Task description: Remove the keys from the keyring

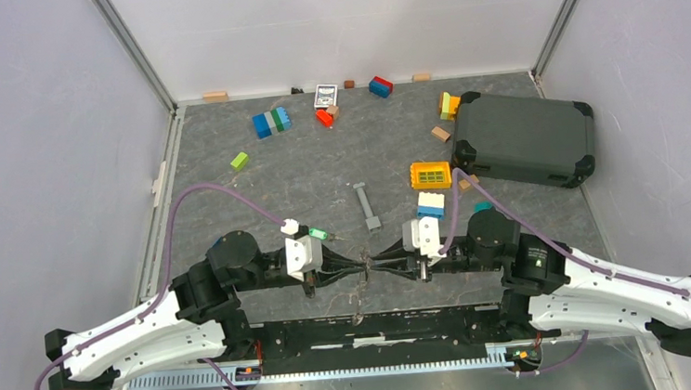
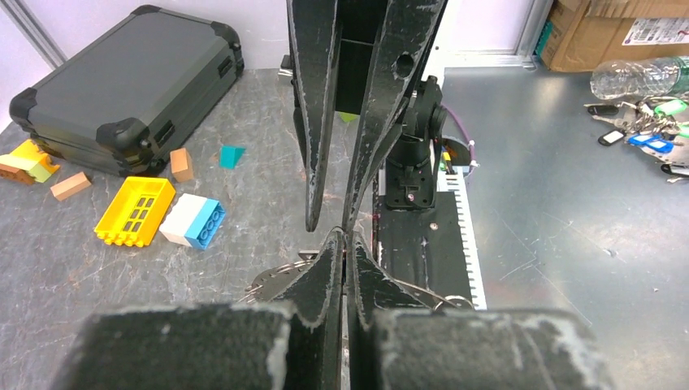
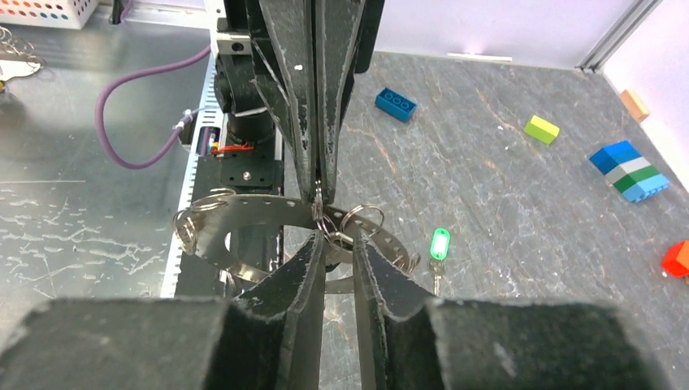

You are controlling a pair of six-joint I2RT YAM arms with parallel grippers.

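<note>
1. We see the left pincer (image 1: 359,267) and the right pincer (image 1: 377,265) meeting tip to tip over the near middle of the grey stone-patterned table (image 1: 321,174), just ahead of the arm bases.
2. The thin silver wire keyring (image 3: 329,223) hangs between the two tips, off the table. In the right wrist view it shows as a small cluster of wire loops.
3. In that same view the left pincer (image 3: 317,191) comes down from above with its fingers pressed together on one loop of the keyring.
4. The right pincer (image 3: 341,248) is closed down to a narrow gap with the wire loops sitting in it. We cannot tell whether its fingers actually press on them.
5. A curved silver strip with holes (image 3: 244,207) hangs beside the loops.
6. In the top view, thin metal pieces dangle below the meeting point. We cannot make out single keys there.
7. One green-headed silver key (image 3: 439,244) lies flat on the table, apart from the keyring and near the left pincer.
8. Farther back lie a long grey metal bar (image 1: 366,205), a yellow grid block (image 1: 431,174) and a dark grey hard case (image 1: 524,139).
</note>
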